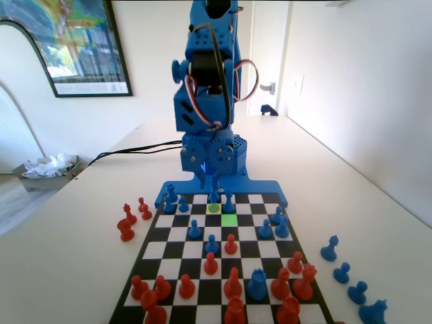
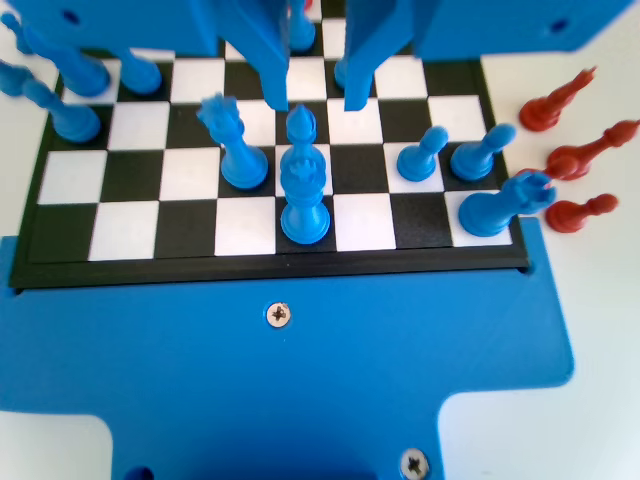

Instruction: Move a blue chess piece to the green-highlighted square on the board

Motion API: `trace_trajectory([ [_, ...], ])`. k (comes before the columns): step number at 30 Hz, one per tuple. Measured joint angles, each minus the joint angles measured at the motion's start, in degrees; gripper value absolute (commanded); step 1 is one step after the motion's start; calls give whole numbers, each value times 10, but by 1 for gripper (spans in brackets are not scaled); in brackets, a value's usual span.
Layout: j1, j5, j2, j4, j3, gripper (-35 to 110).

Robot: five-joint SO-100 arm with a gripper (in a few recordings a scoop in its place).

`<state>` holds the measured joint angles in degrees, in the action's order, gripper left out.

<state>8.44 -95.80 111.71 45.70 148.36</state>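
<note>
Black-and-white checkered board (image 1: 177, 234), bright green-highlighted square (image 1: 229, 219), blue pawn (image 1: 194, 229), red pawns (image 1: 210, 263)

The blue chess piece (image 2: 301, 128) is looking like smooth, shiny plastic. The board (image 2: 130, 225) under it is showing glossy black and white squares. The gripper (image 2: 315, 100) above the board is looking like matt blue plastic.

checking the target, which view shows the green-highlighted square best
The fixed view: the green-highlighted square shows bright and bare, one square nearer than the yellow-green square. In the wrist view the board carries no tint, so the square can't be picked out there.
</note>
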Motion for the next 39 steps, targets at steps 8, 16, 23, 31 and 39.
trace_trajectory([
  [8,-5,0,-17,-33,10,10],
  [16,-12,0,-29,-48,11,10],
  [23,-8,0,-41,-69,19,10],
  [31,-10,0,-50,-92,20,10],
  [39,-18,-9,-61,-117,44,11],
])
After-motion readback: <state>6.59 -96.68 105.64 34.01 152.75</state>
